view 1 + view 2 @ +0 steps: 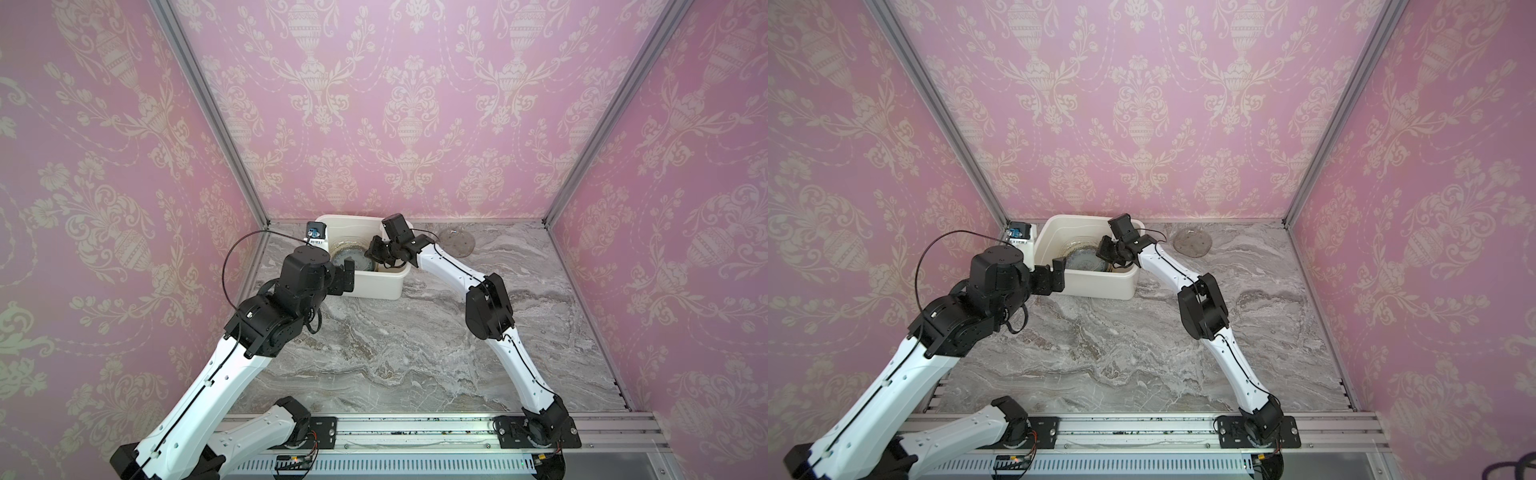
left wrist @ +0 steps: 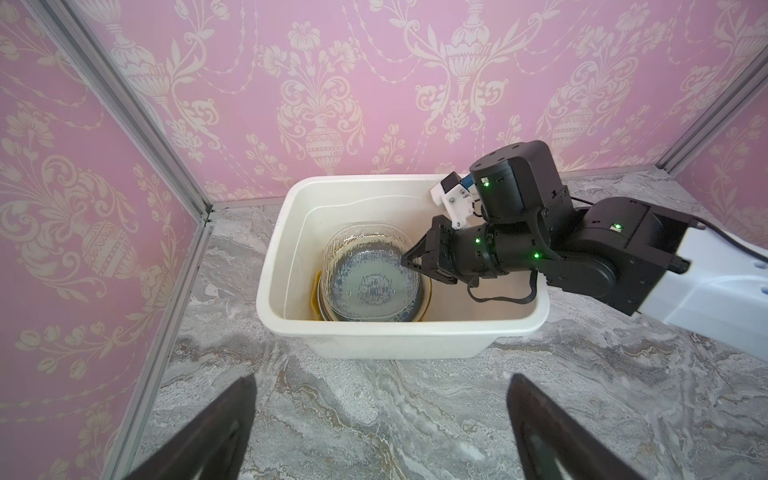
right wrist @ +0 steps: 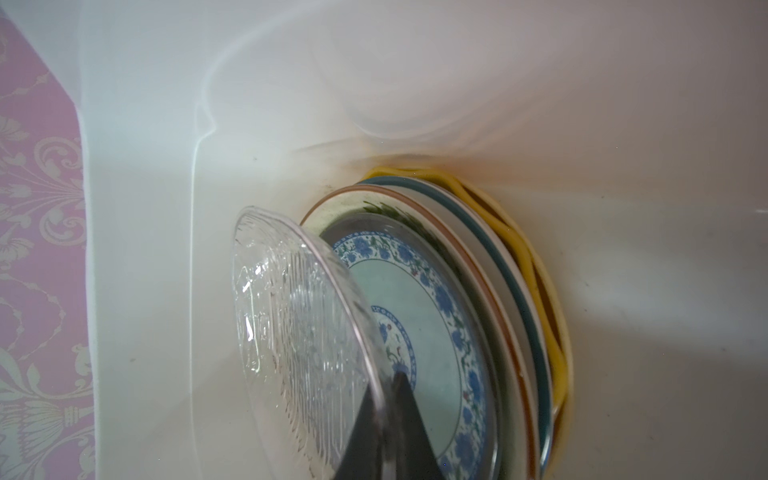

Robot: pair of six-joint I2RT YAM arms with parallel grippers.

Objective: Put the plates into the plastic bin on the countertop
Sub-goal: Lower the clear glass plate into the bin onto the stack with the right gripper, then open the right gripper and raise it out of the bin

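Your left pincer gapes wide, held high in front of the plastic bin. Inside, your right pincer is clamped on the clear plate's rim. The plate slants away from it over the stacked plates. Beyond that pincer, a smoky plate lies flat on the countertop.

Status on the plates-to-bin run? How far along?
Done: a stack of plates lies in the plastic bin. In hand: right end effector grips a clear glass plate, tilted over that stack. Left end effector open, empty. Remaining: one smoky glass plate on the countertop.
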